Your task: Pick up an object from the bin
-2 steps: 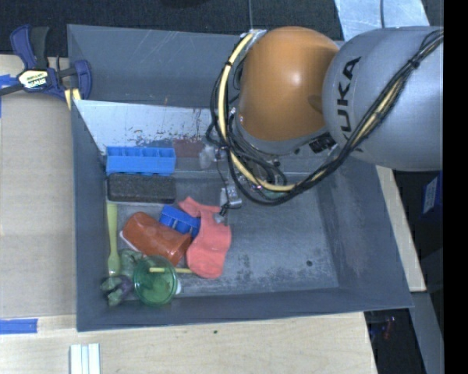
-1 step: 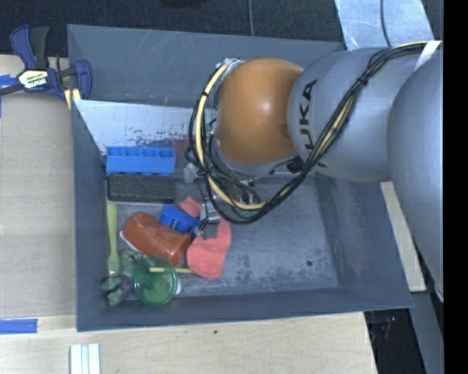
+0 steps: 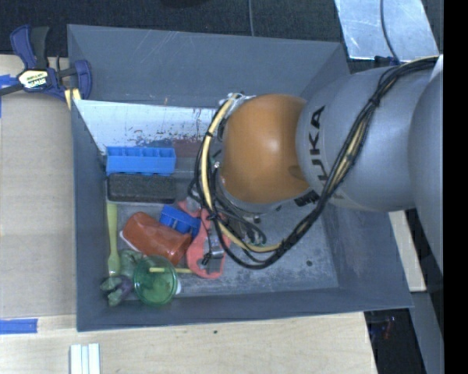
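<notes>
Grey bin [image 3: 327,263], floor scuffed. Gripper [image 3: 212,252] low over pink piece [image 3: 196,257] at heap's right edge; open or closed: cannot tell. Adjacent: blue bit [image 3: 179,220], red lump [image 3: 151,237], green disc [image 3: 156,284]. Behind: blue brick [image 3: 140,161], dark block [image 3: 144,187].

Hidden under my wrist
The orange cover [image 3: 257,150] and cables [image 3: 296,228] block much of the pink thing [image 3: 196,254] from me.

The grey metal bin [image 3: 327,257] is showing a matt, scuffed floor flecked with dark specks. Toward its left wall the blue block [image 3: 140,160] is gleaming like smooth plastic and the dark slab [image 3: 144,187] is looking dull and rough. In the lower-left corner the green piece [image 3: 157,284] is shining glossy.
</notes>
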Controlling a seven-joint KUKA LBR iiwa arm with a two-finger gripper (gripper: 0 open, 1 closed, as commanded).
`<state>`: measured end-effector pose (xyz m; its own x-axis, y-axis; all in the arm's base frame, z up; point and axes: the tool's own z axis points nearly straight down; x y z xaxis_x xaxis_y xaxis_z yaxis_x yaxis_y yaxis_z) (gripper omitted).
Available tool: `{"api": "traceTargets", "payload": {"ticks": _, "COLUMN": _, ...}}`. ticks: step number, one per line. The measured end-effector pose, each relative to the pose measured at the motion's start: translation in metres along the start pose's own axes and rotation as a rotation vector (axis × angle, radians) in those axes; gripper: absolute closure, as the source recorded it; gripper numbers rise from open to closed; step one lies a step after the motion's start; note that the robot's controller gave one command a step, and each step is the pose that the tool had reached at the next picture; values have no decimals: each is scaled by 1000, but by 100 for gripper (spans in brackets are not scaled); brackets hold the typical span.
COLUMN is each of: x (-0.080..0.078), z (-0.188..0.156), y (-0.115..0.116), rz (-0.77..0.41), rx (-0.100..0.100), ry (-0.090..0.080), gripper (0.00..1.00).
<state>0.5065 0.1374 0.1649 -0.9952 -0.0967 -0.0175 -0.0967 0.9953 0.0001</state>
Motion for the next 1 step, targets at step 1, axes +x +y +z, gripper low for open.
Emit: {"api": "traceTargets", "payload": {"ticks": 1, "x": -24, "z": 48, "y": -34, "rz": 113, "rx": -2, "ry": -12, "gripper": 0}}
